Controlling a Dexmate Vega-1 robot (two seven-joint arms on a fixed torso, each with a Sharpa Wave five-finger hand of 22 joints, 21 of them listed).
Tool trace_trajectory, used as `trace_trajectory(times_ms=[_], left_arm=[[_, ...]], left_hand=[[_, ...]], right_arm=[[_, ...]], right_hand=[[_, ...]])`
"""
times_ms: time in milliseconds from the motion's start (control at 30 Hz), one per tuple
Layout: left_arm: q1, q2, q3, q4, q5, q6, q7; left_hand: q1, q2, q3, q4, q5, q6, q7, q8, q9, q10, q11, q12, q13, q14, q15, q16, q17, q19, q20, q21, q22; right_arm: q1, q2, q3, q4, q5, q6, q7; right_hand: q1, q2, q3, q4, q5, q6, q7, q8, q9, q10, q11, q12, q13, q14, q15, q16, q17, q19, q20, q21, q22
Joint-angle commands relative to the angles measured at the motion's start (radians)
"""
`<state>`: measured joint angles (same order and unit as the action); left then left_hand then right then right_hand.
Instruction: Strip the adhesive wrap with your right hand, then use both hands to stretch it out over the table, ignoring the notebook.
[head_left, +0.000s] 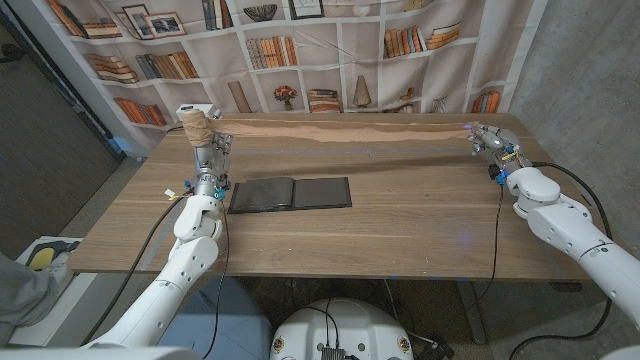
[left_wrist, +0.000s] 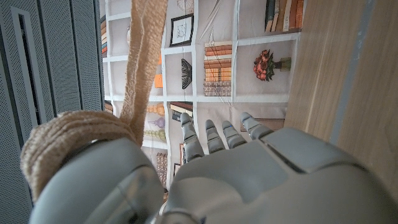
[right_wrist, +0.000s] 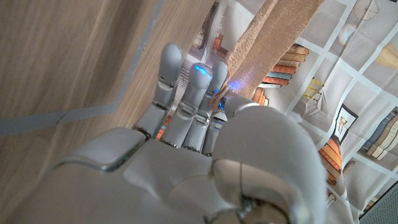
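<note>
The right hand (head_left: 492, 142) sits near the far right corner of the worktop (head_left: 400, 235), and its fingers (right_wrist: 198, 84) lie close together, pinching the free end of the adhesive wrap (head_left: 340, 129); in the right wrist view the tan band (right_wrist: 264, 43) runs away from just beside the fingertips toward the bookshelf backdrop (right_wrist: 348, 81). From that pinch the wrap stretches as one long, slightly rippled strip above the far edge of the worktop, reaching all the way across to the left side. There it joins the roll (head_left: 196, 126), which stands upright in the left hand (head_left: 208, 160). In the left wrist view the roll (left_wrist: 68, 140) sits against the thumb side of the hand, with the strip rising from it, while the other fingers (left_wrist: 214, 134) reach out straight and side by side next to it; they are open, not closed around the roll. The head view shows the roll above the left hand, clear of the worktop surface. A dark notebook (head_left: 290, 193) lies open and flat on the worktop just to the right of the left wrist, nearer the robot than the stretched strip and well apart from the right hand.
</note>
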<state>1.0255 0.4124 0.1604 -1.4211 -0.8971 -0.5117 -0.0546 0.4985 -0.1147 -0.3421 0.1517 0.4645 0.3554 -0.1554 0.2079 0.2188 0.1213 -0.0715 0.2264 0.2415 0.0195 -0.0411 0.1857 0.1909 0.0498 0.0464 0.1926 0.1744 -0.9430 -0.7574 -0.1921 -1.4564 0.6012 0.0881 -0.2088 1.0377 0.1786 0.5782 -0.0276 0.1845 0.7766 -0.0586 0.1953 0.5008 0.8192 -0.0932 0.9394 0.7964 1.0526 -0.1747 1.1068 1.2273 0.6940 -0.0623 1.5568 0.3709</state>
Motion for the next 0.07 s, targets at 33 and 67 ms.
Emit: trace_trajectory(times_ms=[33,67], left_arm=[[-0.002,-0.006,0.002,0.003,0.003,-0.008,0.0],[-0.004,-0.007,0.002,0.004,0.003,-0.01,-0.002]], left_hand=[[-0.011,0.002,-0.001,-0.009,-0.005,0.01,-0.001,0.004,0.0,0.001,0.006,0.007,0.002,-0.004,-0.003,0.009,0.001,0.001,0.001,0.003,0.004],[-0.011,0.002,-0.001,-0.009,-0.005,0.011,-0.002,0.004,0.0,0.0,0.006,0.007,0.002,-0.004,-0.003,0.009,0.001,0.002,0.001,0.003,0.004]], right_arm=[[0.007,0.003,-0.002,0.011,0.001,0.004,0.008],[0.009,0.003,-0.003,0.013,0.001,0.004,0.009]], right_hand=[[-0.005,0.0,0.008,0.003,0.0,0.005,0.002,0.0,-0.001,0.0,-0.003,0.006,-0.001,-0.004,-0.044,0.006,0.0,-0.004,-0.15,0.006,0.003],[-0.006,0.0,0.008,0.003,0.0,0.004,0.002,-0.001,-0.001,0.0,-0.004,0.006,0.0,-0.004,-0.044,0.006,0.0,-0.003,-0.15,0.007,0.004]])
